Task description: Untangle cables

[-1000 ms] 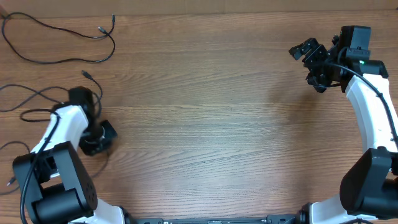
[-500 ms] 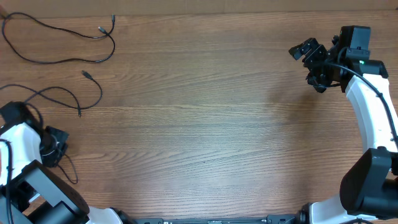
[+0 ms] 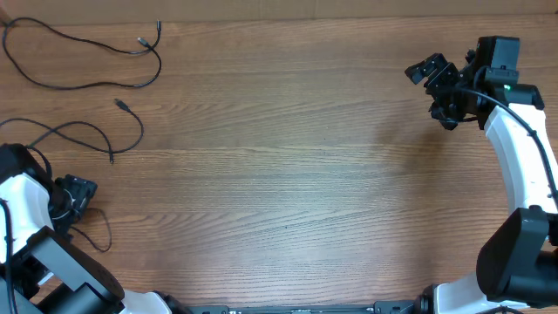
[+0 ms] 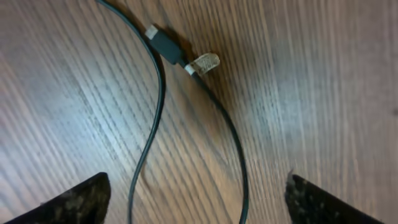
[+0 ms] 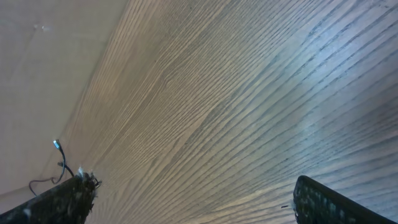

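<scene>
The cables (image 3: 140, 131) all lie on the left part of the worktop (image 3: 288, 174) as loose, separate strands: one in the far left corner, another looping close to the left gripper (image 4: 196, 186). That gripper hangs wide open and empty over two strands, which run lengthwise between its fingers and away from it, with a plug (image 4: 163, 43) at the far end. The right gripper (image 5: 194, 186), also open and empty, sits well apart on the far right, so the left arm is the nearer one.
</scene>
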